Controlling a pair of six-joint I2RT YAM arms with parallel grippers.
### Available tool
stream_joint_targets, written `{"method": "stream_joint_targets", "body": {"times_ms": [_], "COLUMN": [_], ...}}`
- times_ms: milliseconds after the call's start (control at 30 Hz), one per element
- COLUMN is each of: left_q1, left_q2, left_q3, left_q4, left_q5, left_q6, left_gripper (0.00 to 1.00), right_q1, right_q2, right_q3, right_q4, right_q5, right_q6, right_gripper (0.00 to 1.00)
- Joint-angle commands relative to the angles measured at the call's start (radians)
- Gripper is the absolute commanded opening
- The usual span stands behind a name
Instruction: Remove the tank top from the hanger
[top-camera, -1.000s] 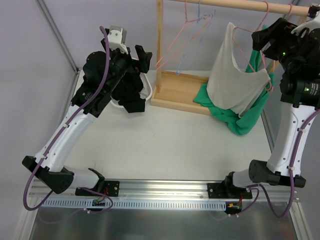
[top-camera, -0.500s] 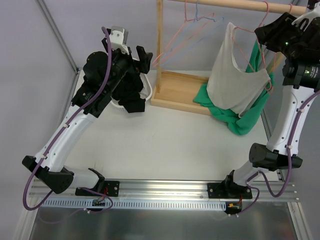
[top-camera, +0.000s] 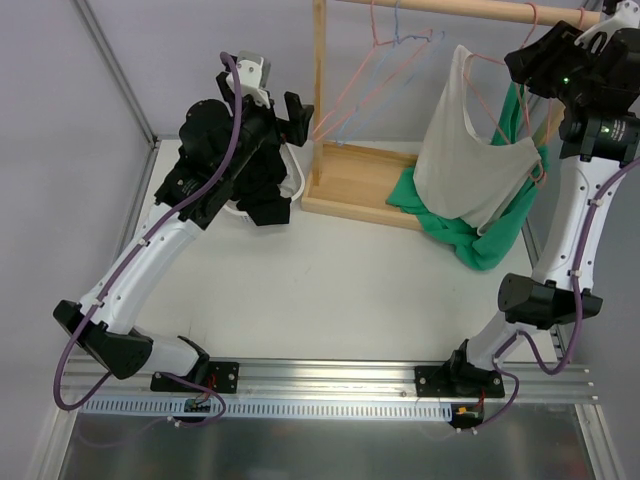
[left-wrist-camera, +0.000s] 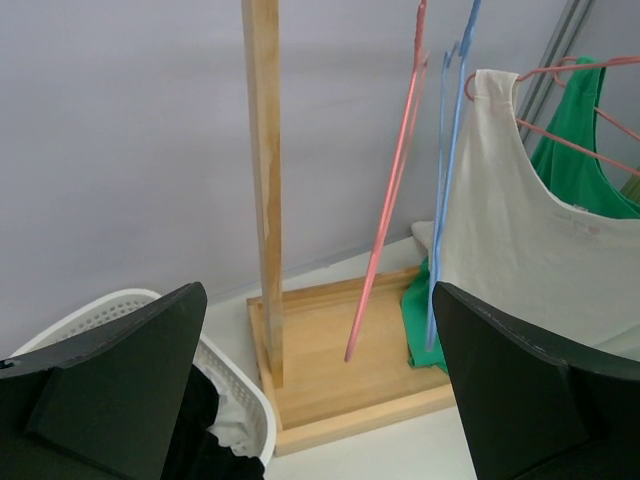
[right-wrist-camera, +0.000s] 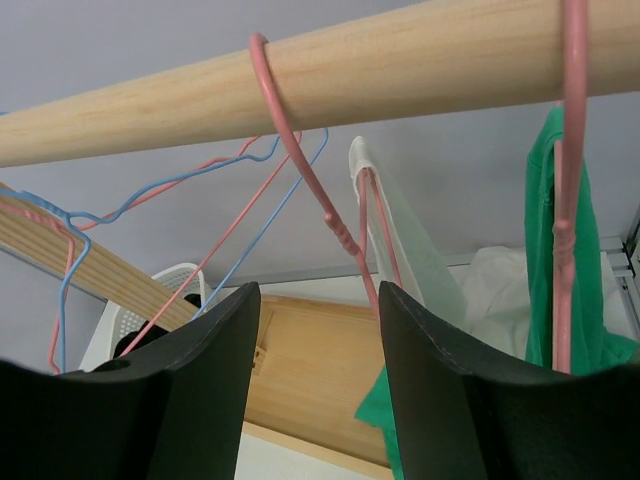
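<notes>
Overhead view only: both arms whole, left gripper (top-camera: 288, 108) raised beside the wooden post (top-camera: 320, 90), right gripper (top-camera: 528, 68) up at the rail (top-camera: 470, 8) beside the tank top (top-camera: 468, 150). It also shows a white basket (top-camera: 297, 185) with dark clothes (top-camera: 262, 200) left of the post. Tank top, cream, hangs on a pink hanger (right-wrist-camera: 331, 218) toward the rail's right end, above the rack's base board (top-camera: 355, 175). A green garment (top-camera: 485, 240) sits behind and below it, partly slumped onto the base. Right wrist view shows the hanger's hook looped over the rail and its neck running down into the tank top's strap. Left wrist view alone shows the tank top's front and neckline from the side. Count: one tank top, one green garment, one basket. Two empty hangers, a bare pink hanger (left-wrist-camera: 388, 190) and a blue hanger (left-wrist-camera: 453, 150), plus the loaded pink one and a second pink wire (right-wrist-camera: 567, 150) at the green garment. State of left fingers (left-wrist-camera: 110, 390): spread fully wide, gripping nothing, touching nothing, well apart from the tank top. State of right fingers (right-wrist-camera: 450, 400): partly apart, nothing clamped. The hanger's neck drops into the gap just beside the finger nearer the green garment; contact cannot be told.
</notes>
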Motion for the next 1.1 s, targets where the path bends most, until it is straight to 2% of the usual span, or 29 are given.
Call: {"method": "stream_joint_targets", "body": {"times_ms": [0,267,367,400,467,500,633,833,1067], "left_q1": [-0.009,-0.009,-0.009,-0.009,-0.009,-0.009,-0.009,-0.009,-0.011], "left_q2": [0.009,0.013,0.009,0.004,0.002,-0.001,-0.007,-0.021,-0.024], "left_q3": [0.052,0.064,0.063,0.061,0.060,0.060,0.061,0.060,0.071], "left_q4": [0.071,0.103,0.106,0.108,0.111,0.112,0.120,0.131,0.138], "left_q5": [0.028,0.037,0.036,0.030,0.026,0.025,0.057,0.065,0.100], "left_q6": [0.048,0.089,0.106,0.115,0.126,0.132,0.155,0.169,0.170], "left_gripper": [0.99,0.99,0.99,0.99,0.99,0.99,0.99,0.99,0.99], "right_q1": [-0.006,0.014,0.036,0.040,0.059,0.063,0.083,0.105,0.106], "right_q2": [0.021,0.105,0.119,0.124,0.128,0.128,0.107,0.070,0.004], "right_q3": [0.046,0.083,0.086,0.083,0.083,0.082,0.062,0.049,0.006], "right_q4": [0.089,0.138,0.154,0.163,0.175,0.189,0.237,0.278,0.333], "right_q5": [-0.001,0.025,0.054,0.061,0.074,0.078,0.101,0.126,0.163], "right_q6": [-0.020,-0.040,-0.063,-0.072,-0.089,-0.108,-0.121,-0.133,-0.106], "right_gripper": [0.55,0.52,0.44,0.38,0.31,0.23,0.08,0.01,0.00]}}
